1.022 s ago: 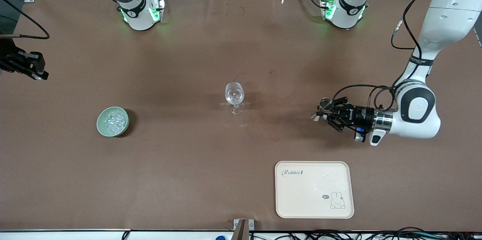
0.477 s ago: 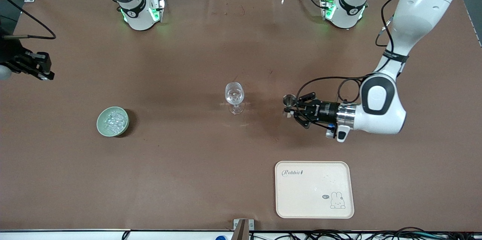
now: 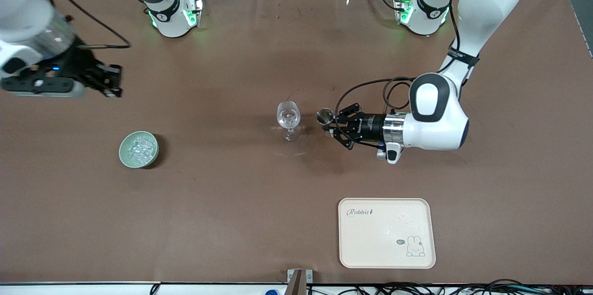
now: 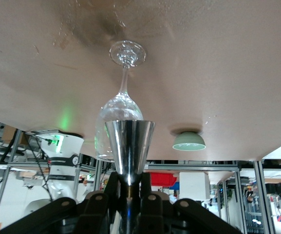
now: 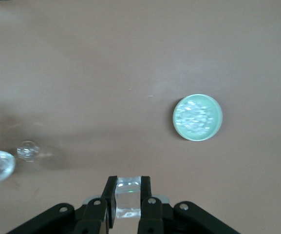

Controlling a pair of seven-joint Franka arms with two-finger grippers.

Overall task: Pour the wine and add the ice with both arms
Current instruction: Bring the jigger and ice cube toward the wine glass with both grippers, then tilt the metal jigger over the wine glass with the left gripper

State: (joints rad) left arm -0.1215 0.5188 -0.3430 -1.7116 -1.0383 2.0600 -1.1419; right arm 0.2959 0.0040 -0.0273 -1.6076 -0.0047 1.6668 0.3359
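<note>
A clear stemmed wine glass (image 3: pixel 288 119) stands upright mid-table. My left gripper (image 3: pixel 331 124) is shut on the stem of a small steel measuring cup (image 3: pixel 324 115) and holds it level beside the glass's bowl, just apart from it. In the left wrist view the cup (image 4: pixel 129 144) fronts the glass (image 4: pixel 123 97). My right gripper (image 3: pixel 112 85) is over bare table toward the right arm's end, shut on one clear ice cube (image 5: pixel 128 196). More ice fills a green bowl (image 3: pixel 138 149), which also shows in the right wrist view (image 5: pixel 197 117).
A cream tray (image 3: pixel 387 232) with a rabbit print lies near the front camera, toward the left arm's end. Both arm bases (image 3: pixel 173 12) (image 3: pixel 424 8) stand along the table's edge farthest from the camera. The glass's foot (image 5: pixel 27 150) shows in the right wrist view.
My left arm has carried the steel cup across the table to just beside the wine glass. My right arm has swung in from the table's end toward the middle.
</note>
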